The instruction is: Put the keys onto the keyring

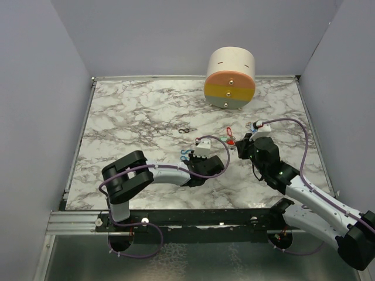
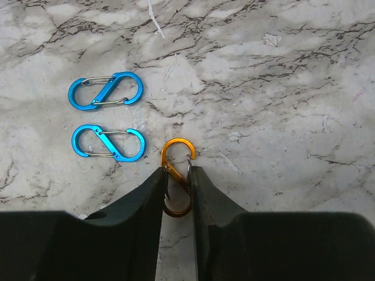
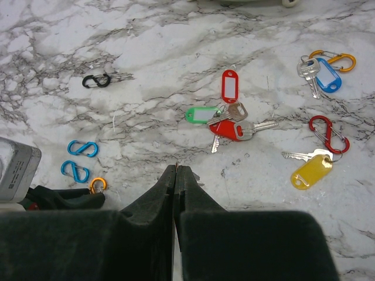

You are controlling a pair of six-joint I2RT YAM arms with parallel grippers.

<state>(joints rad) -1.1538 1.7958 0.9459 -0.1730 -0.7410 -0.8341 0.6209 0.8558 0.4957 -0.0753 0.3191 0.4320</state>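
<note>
Ring-grab step, I reckon. My left claw (image 2: 177, 171) is open around the orange clip (image 2: 176, 140), flat on the tabletop (image 3: 176, 47). Right claw (image 3: 176, 170) is clenched, empty. The keys (image 3: 231, 126) lie loose, well right of that clip. Next move needs it lifted and steadied, gate towards a key.

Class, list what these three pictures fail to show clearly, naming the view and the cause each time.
Left wrist view: the lower half of the orange clip, covered by the fingers of the left claw.
Top view: the keys, too small to tell apart.
Right wrist view: a grey box, cut off by the left edge; the part of the table under the shut right claw.
</note>
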